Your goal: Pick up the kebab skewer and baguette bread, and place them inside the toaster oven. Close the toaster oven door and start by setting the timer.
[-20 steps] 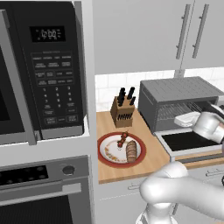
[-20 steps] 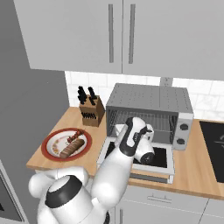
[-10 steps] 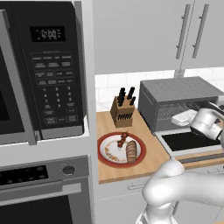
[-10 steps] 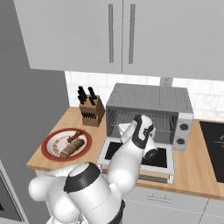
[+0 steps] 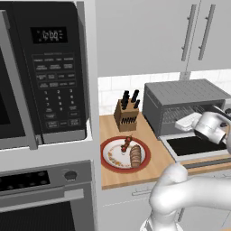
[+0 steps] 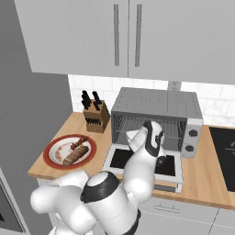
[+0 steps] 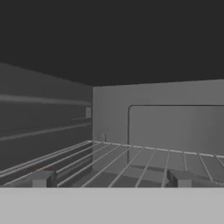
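The counter is a light wooden top running below white wall cupboards, with a large black microwave and a steel wall oven at its 9 o'clock end in the left base view.

The toaster oven stands at the back of the counter, at about 3 o'clock from the plate in the right base view, ribbed grey top up and two knobs on its right face. The toaster oven door is dropped flat toward the front, dark glass facing up. The white arm reaches over that door, and its hand sits at the mouth of the cavity.

In the hand view the wire rack spreads ahead toward the grey back wall, bare of food. The gripper has its jaws spread wide, one dark tip at 7 o'clock and the other at 5 o'clock, nothing between them.

A knife block stands at 12 o'clock from the plate, near the oven's left wall.

The red-rimmed plate lies on the counter, well apart from the hand. On it the baguette bread lies at 4 o'clock, and the kebab skewer lies just beside it at 12 o'clock.
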